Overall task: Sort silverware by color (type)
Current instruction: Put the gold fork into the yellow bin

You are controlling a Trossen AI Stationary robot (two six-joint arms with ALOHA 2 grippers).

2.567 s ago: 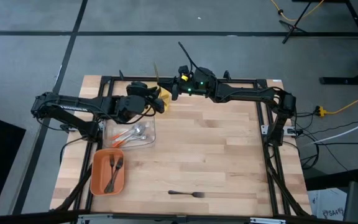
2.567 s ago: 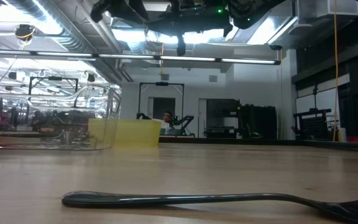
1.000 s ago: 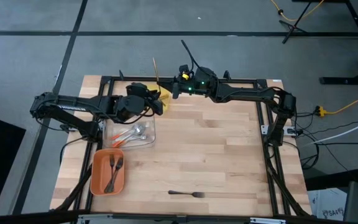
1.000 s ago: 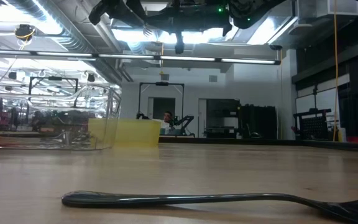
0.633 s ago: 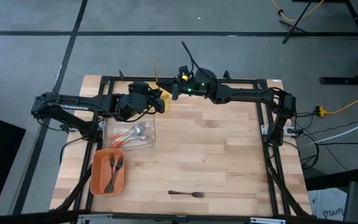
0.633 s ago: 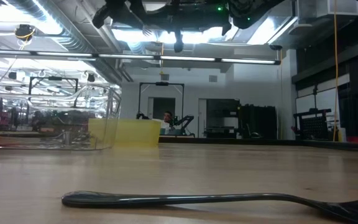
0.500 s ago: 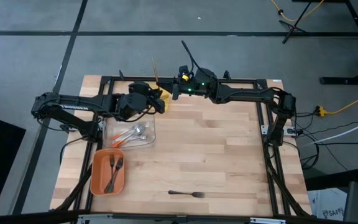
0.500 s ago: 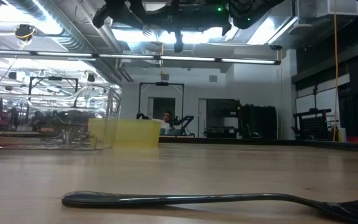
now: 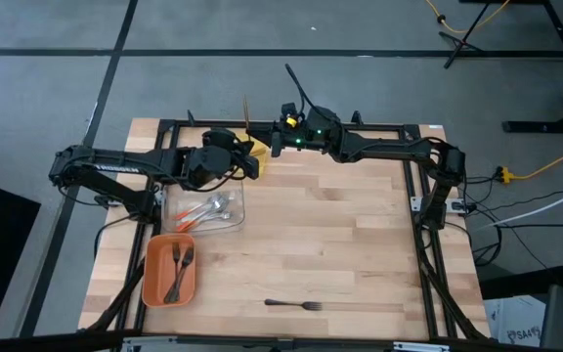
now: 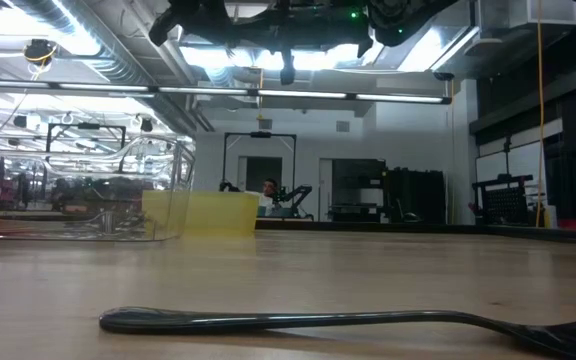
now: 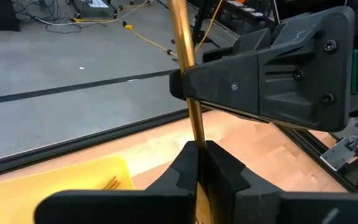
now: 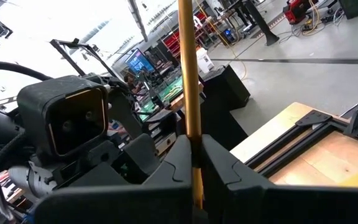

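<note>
A gold metal utensil (image 9: 245, 110) stands nearly upright above the yellow tray (image 9: 261, 150) at the table's far edge. Both grippers are shut on it: my left gripper (image 11: 197, 155) from the left and my right gripper (image 12: 191, 157) from the right. More gold metal utensils lie in the yellow tray. Silver utensils with orange tips (image 9: 203, 210) lie in the clear tray. Two dark forks (image 9: 179, 266) lie in the orange tray. One dark fork (image 9: 293, 305) lies flat on the table near its near edge. My left gripper pinches the gold metal utensil's shaft (image 11: 196, 134) between its two fingers. The stick rises upright beyond them, lifted clear above the yellow tray. My right gripper pinches the same shaft (image 12: 191, 134) between its two fingers. In the left wrist view, its fingers (image 11: 185, 81) close on the stick farther up than mine. The stick stands upright.
The clear tray (image 9: 233, 223) and the orange tray (image 9: 151, 284) sit along the table's left side. A black frame (image 9: 413, 166) borders the table top. Bare wood lies in the middle and right (image 9: 350, 235). A person shows in the room far behind (image 10: 269, 187).
</note>
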